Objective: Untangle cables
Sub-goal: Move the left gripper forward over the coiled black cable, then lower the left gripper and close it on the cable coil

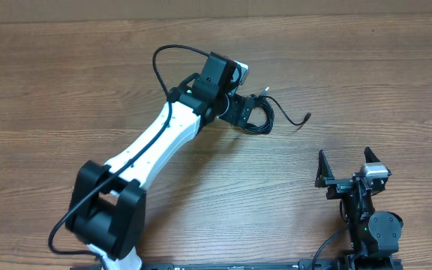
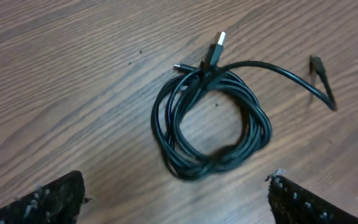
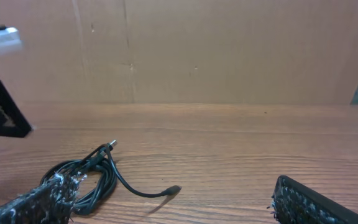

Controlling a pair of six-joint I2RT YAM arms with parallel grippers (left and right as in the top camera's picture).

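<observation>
The cables (image 1: 265, 126) lie as one small black coil on the wooden table, with a USB plug (image 2: 218, 43) sticking out at the top and one loose end (image 2: 316, 63) curving off to the right. In the left wrist view the coil (image 2: 210, 124) lies flat just ahead of my left gripper (image 2: 176, 180), which hangs over it open with nothing between its fingers. From overhead the left gripper (image 1: 240, 112) covers the coil's left side. My right gripper (image 1: 344, 155) stands open near the table's front right, apart from the coil (image 3: 86, 177).
A brown cardboard wall (image 3: 229, 50) closes off the far side of the table. The left arm's white link (image 1: 163, 139) stretches diagonally from the front left. The loose cable end (image 3: 174, 188) rests on bare wood (image 1: 366, 82) between the two grippers.
</observation>
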